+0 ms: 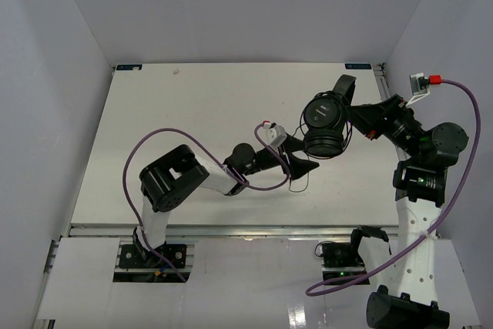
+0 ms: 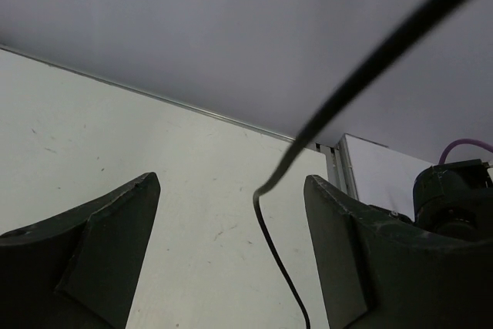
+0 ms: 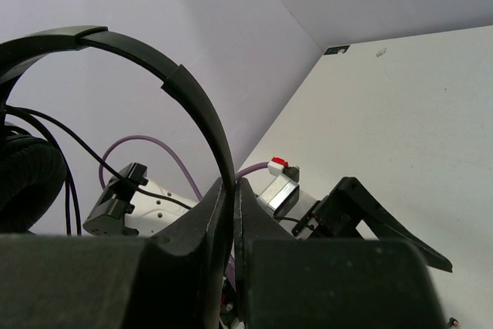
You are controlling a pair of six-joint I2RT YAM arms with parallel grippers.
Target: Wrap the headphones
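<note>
Upper left & centre of white table (image 1: 169, 113): free, wide passage. Centre-right blocked by black over-ear headphones (image 1: 323, 125) held up in right gripper (image 1: 356, 115). Thin black cord (image 2: 339, 98) dangles betw. left gripper (image 2: 231, 190) spread fingers. Purple cable (image 1: 169, 130) arcs lower left.

I'm counting one pair of headphones (image 1: 324, 124) with one cord (image 2: 363, 80). Two grippers live, left gripper (image 1: 303, 157) and right gripper (image 3: 233, 217), plus two purple cables (image 1: 166, 131) and one table (image 1: 177, 109).
</note>
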